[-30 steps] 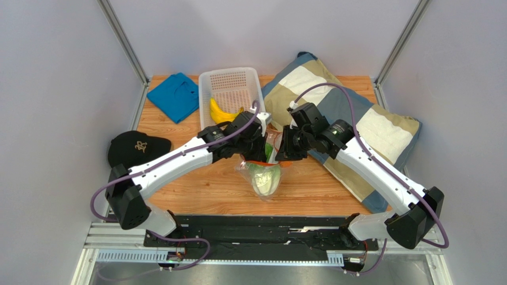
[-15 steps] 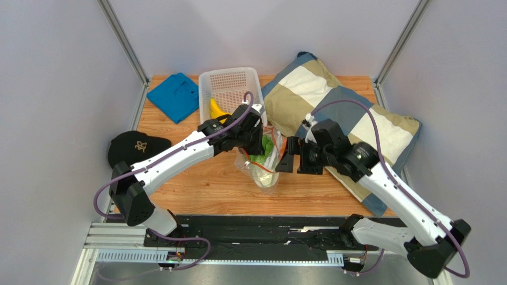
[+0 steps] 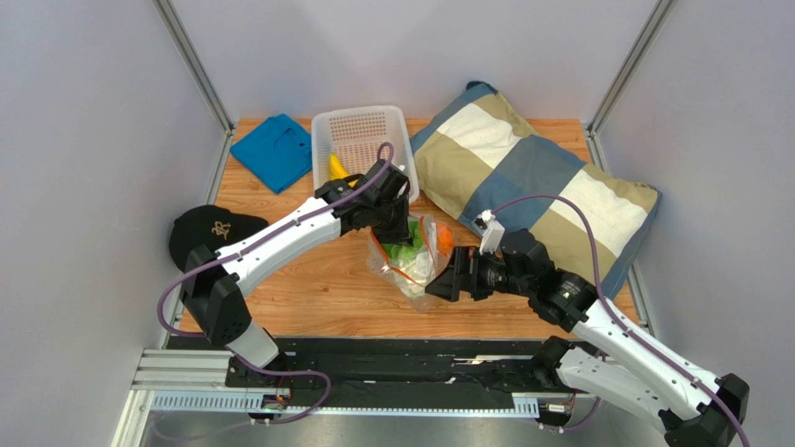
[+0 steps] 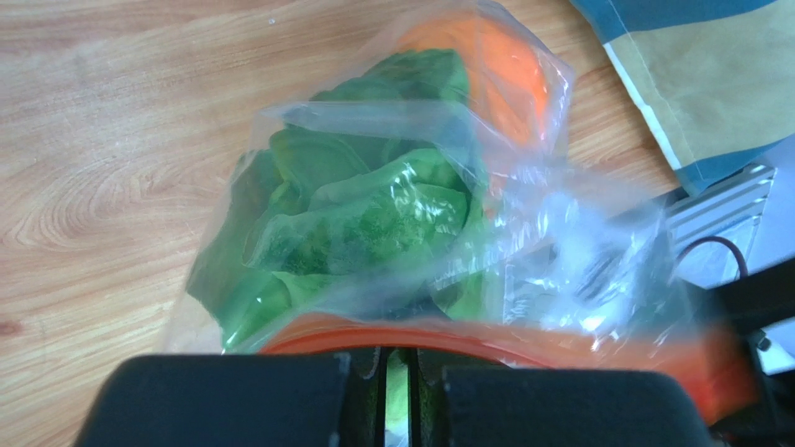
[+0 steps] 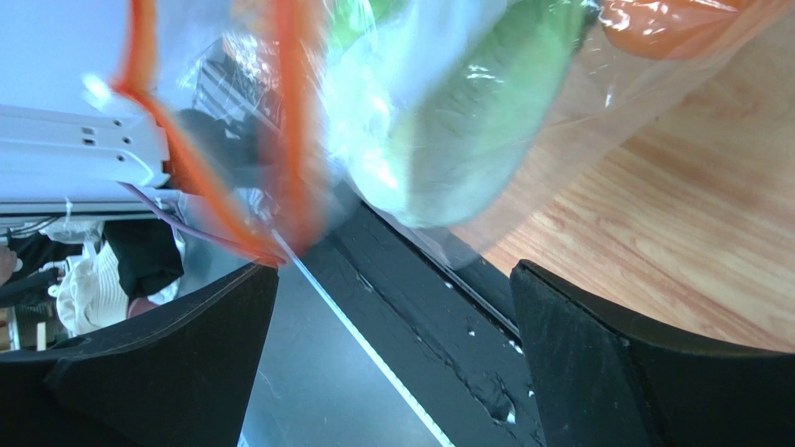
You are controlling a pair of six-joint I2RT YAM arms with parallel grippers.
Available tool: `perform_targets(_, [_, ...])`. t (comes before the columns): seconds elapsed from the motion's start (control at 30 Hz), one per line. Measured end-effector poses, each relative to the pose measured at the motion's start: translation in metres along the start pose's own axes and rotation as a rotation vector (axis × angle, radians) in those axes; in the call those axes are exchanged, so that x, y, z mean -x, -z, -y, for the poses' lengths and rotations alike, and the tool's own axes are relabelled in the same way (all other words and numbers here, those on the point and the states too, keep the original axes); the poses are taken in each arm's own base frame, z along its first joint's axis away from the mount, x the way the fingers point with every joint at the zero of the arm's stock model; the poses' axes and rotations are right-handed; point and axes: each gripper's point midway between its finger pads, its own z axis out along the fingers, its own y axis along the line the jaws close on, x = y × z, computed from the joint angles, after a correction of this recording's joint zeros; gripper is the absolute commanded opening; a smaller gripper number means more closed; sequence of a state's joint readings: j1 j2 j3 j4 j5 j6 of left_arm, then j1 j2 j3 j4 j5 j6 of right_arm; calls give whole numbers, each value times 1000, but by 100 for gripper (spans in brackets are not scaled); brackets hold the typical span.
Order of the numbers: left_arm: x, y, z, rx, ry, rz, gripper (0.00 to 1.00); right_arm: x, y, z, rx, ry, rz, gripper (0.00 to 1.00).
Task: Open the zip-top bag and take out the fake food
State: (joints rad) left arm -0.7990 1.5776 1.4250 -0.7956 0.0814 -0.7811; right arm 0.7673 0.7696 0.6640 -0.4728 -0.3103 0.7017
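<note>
The zip-top bag (image 3: 411, 261) hangs over the table's middle, with my left gripper (image 3: 387, 222) shut on its orange-red zip strip (image 4: 485, 343). Green lettuce (image 4: 373, 209) and an orange (image 4: 509, 79) show through the clear plastic. My right gripper (image 3: 437, 285) is open just below and right of the bag, holding nothing. In the right wrist view the bag (image 5: 448, 121) hangs beyond the wide-spread fingers (image 5: 644, 372), with the zip strip (image 5: 291, 121) at the left. A yellow banana (image 3: 335, 169) lies in the white basket.
The white perforated basket (image 3: 366, 130) stands at the back. A patchwork pillow (image 3: 532, 177) fills the right side. A blue cloth (image 3: 272, 149) lies at the back left and a black cap (image 3: 210, 231) at the left edge.
My right gripper has opened, let go of the bag and dropped back toward the near edge. The left gripper keeps the zip strip, and the bag has swung slightly right.
</note>
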Motion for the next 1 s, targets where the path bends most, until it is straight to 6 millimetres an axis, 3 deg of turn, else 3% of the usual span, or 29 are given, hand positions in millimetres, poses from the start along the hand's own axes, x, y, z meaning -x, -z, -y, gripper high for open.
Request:
perform_targets(0.23, [5,0,-2,6,14,10,0,28,0,-22,-19,22,6,100])
perform_targets(0.43, [8,0,-4,11,61,15,0,14,-4,-34,15,97,-50,99])
perform_targets(0.57, [12,4,-3,13,89,19,0,-11,-9,-5,-29,93,-83,98])
perform_targets(0.77, [15,5,-2,7,133,23,0,-66,-27,57,-126,58,-178,97])
perform_targets(0.83, [15,6,0,0,148,18,0,-71,-33,64,-139,53,-190,95])
perform_targets(1.0, [15,7,5,-26,157,12,0,-58,-47,54,-92,72,-137,72])
